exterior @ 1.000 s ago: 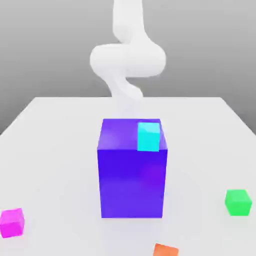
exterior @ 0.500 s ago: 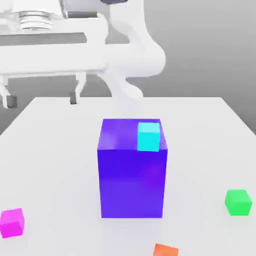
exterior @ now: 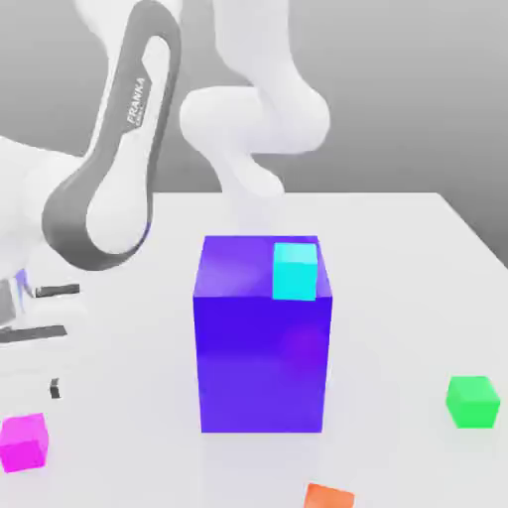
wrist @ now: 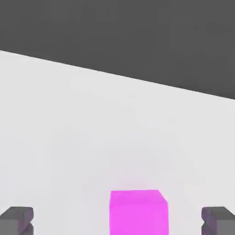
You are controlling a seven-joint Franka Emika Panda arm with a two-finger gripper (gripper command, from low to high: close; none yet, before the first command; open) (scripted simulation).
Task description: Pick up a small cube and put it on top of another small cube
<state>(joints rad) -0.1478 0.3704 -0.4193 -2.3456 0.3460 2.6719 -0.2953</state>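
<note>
Arm (exterior: 116, 139) now down at the exterior view's left, low near pink cube (exterior: 24, 443); it was higher before. "FRANKA" readable on arm link, smaller print under it illegible. Gripper (wrist: 117, 221) spread wide, nothing held, pink cube between fingertips in hand view. Pink cube on table (exterior: 397, 288); green cube (exterior: 473, 402) at the exterior view's right. Cubes and purple block (exterior: 262, 357) unlabelled.

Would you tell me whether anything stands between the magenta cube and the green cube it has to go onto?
Yes: the big purple-blue block, with the cyan cube on top, stands roughly between the magenta cube and the green cube.
</note>
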